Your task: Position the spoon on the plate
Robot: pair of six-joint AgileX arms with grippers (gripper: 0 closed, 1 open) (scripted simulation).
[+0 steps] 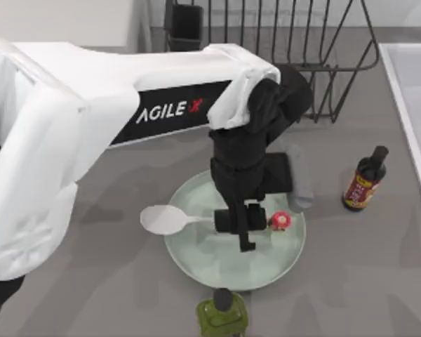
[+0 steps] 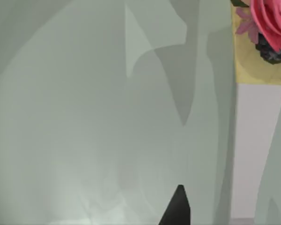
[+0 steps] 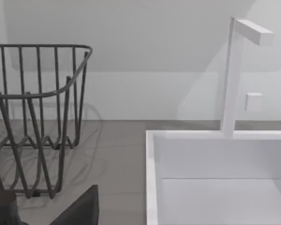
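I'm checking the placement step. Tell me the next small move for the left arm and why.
Probably open the fingers and lift straight up. In the top view the left gripper sits low over the plate at the handle of the spoon; its knob end lies over the plate, while the bowl overhangs the left rim, so it may tip.

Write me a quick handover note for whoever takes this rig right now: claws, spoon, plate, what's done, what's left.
Left claw: low over the plate, at the spoon handle; grip state hidden.
Right arm: parked near the sink.
Spoon: handle and red knob over the plate, bowl overhanging its left rim.
Nearby: dark bottle to the right, green bottle at the near rim.
Left: confirm release, retract.
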